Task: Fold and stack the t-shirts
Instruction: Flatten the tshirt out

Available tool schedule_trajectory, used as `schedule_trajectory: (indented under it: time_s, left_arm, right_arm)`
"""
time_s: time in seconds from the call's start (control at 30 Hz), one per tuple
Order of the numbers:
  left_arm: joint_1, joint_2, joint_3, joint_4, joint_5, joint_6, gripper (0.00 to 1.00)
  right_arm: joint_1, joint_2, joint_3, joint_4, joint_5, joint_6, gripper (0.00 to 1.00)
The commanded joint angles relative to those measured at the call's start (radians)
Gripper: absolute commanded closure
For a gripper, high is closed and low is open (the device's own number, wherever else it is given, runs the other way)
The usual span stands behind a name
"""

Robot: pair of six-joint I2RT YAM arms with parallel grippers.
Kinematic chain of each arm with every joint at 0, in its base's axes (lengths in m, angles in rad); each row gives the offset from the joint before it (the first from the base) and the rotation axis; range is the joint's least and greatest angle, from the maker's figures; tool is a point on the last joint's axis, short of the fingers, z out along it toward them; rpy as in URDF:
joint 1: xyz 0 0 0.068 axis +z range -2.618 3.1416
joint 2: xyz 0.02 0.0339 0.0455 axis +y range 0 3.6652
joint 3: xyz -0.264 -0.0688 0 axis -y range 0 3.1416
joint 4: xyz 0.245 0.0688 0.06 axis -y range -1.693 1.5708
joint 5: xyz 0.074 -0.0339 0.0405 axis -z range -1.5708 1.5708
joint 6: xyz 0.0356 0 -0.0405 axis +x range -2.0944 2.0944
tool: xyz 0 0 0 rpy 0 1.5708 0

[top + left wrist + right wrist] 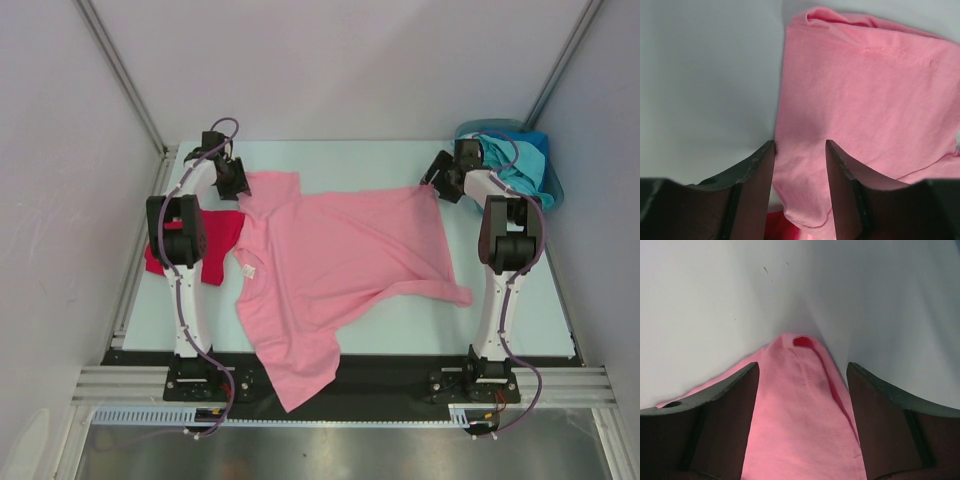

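Note:
A light pink t-shirt [340,260] lies spread and rumpled across the table, and one part hangs over the near edge. My left gripper [236,178] is at its far left corner. In the left wrist view my left gripper [800,143] is open, with pink cloth [865,90] lying between the fingers. My right gripper [438,186] is at the shirt's far right corner. In the right wrist view my right gripper [802,366] is open wide over that corner [800,430]. A bright red t-shirt [205,245] lies at the left under my left arm, and it also shows in the left wrist view [780,227].
Teal and blue shirts [522,162] are heaped at the far right corner behind my right arm. The pale table [380,160] has white walls on three sides. A black strip and a metal rail run along the near edge.

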Motion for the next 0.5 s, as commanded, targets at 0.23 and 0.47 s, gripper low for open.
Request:
schedule_trajectory:
  time_s: [0.23,0.47]
  left_arm:
    - [-0.005,-0.033,-0.018,0.023,0.029,-0.021,0.52]
    - [-0.004,-0.042,-0.021,0.026,0.036,-0.029,0.54]
  right_arm:
    - [-0.019,0.064,0.034,-0.137,0.057,-0.009,0.31]
    - [-0.01,0.104,0.095,-0.16,-0.064,0.026,0.36]
